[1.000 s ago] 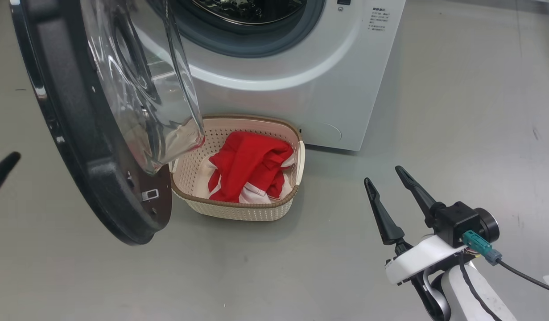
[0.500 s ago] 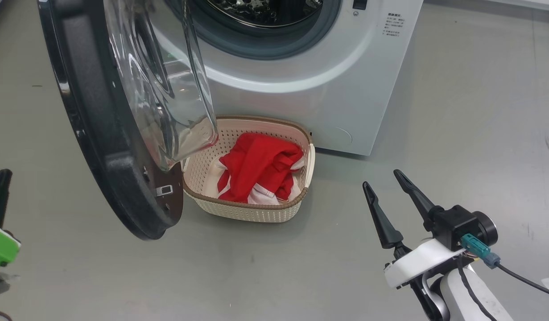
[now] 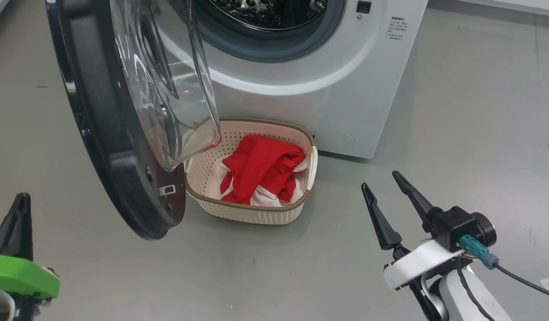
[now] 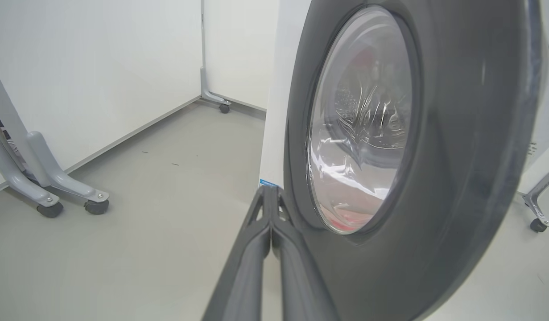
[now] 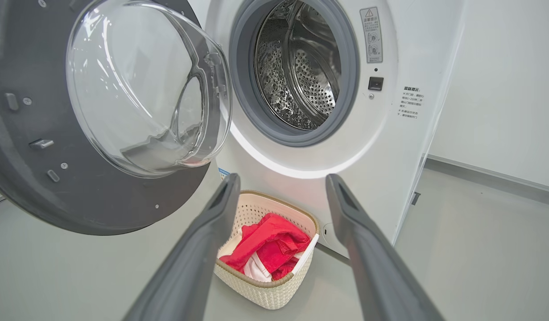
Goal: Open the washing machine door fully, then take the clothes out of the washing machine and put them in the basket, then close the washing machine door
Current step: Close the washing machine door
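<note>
— Where are our clothes?
— We see the red clothes heaped in the basket, which sits on the floor just in front of the washing machine.
— And the washing machine door?
— It stands wide open, its lower edge crossing the basket's left end in our head view.
— Our tools?
— Our left tool is clenched on nothing, tips near the door's outer face. Our right tool is released, empty, well right of the basket.
</note>
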Robot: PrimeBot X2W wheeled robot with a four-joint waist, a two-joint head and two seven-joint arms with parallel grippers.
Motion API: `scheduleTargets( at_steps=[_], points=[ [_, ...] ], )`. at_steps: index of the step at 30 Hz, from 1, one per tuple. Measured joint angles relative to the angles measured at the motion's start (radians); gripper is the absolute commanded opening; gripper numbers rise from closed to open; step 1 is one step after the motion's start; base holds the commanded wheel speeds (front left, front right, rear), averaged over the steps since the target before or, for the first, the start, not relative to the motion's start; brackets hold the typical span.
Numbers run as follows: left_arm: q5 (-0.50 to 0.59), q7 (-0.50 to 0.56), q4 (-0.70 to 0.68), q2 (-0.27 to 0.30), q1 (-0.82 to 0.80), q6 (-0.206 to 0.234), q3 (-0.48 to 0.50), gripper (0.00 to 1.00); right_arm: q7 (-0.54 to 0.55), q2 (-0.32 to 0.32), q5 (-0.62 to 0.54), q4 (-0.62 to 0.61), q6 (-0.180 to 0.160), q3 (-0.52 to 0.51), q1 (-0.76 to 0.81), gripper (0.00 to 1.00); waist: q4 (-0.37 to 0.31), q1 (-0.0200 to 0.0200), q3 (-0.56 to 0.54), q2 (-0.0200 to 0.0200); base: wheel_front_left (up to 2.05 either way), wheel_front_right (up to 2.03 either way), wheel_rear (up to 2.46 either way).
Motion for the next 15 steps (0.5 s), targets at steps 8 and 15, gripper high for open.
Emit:
scheduleTargets(
  at_steps=[8, 15],
  points=[
    [0.023, -0.135, 0.077, -0.009, 0.033, 0.000, -0.039, 1.00, 0.000, 0.004, 0.000, 0.000, 0.000, 0.002, 0.004, 1.00, -0.003, 0.0000, -0.006, 0.0000, 0.00, 0.00, 0.00],
    [0.061, -0.238, 0.134, -0.001, 0.039, 0.000, -0.072, 1.00, 0.000, 0.008, 0.000, 0.000, 0.000, 0.002, 0.011, 1.00, -0.008, 0.0000, -0.009, 0.0000, 0.00, 0.00, 0.00]
  ],
)
